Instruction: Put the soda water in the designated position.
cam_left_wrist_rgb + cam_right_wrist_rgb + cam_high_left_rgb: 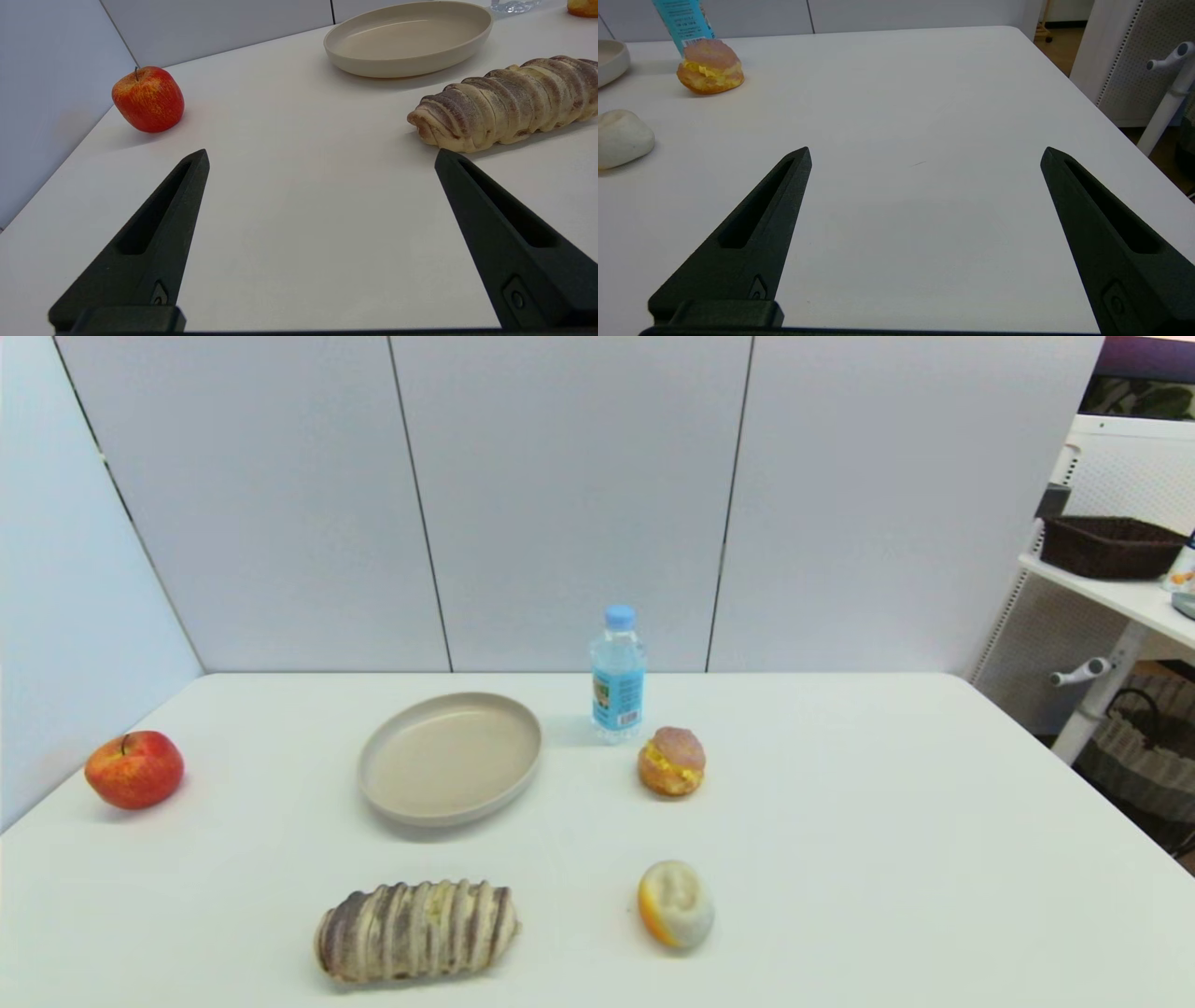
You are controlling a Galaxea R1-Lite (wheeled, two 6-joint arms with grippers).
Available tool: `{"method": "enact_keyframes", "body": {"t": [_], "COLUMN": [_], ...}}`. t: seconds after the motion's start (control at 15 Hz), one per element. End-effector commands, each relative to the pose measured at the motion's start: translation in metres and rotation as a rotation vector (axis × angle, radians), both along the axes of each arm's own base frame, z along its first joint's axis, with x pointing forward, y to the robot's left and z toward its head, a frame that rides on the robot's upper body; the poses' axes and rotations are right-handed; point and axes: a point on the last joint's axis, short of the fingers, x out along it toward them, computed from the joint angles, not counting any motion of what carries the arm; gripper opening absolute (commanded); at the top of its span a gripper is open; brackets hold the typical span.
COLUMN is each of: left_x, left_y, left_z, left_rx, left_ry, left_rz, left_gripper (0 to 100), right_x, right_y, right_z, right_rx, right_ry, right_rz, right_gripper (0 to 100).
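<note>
Both arms sit out of the head view; only the wrist views show them. Left gripper (322, 156) hovers over the near-left table, jaws spread wide, holding nothing. Right gripper (924, 154) hovers over the near-right table, jaws spread wide, also holding nothing. Near row on the white table (887, 859): 1 striped bread loaf (415, 931) left, 1 pale round bun (675, 903) right of it. Middle: 1 red apple (134, 769) far left, 1 beige plate (451, 757), 1 cream puff (671, 762). Farthest: 1 soda water (617, 677), upright, just behind the cream puff, right of the plate, near the back wall. The right wrist view catches only its label (684, 18); the left wrist view only its base.
</note>
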Motion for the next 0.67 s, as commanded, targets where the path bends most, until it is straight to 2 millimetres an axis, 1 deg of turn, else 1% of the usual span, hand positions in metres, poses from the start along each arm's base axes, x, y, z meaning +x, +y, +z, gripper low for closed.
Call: {"method": "enact_keyframes", "body": {"t": [0.07,0.67], "left_x": [0.0002,0.0002], "left_y": [0.0,0.0], "left_z": [0.0001,0.0001], "left_rx": [0.001,0.001], "left_ry": [0.002,0.002], "left_rz": [-0.001,0.0], "left_gripper": [100,100], "right_x": [0.0,0.0002], "right_y": [0.0,0.0], "right_z": [-0.0003,-0.0003], "right_rx": [0.0,0.0], "right_ry": [-0.002,0.001], "right_rz": [0.0,0.0], "right_gripper": [100,100]}}
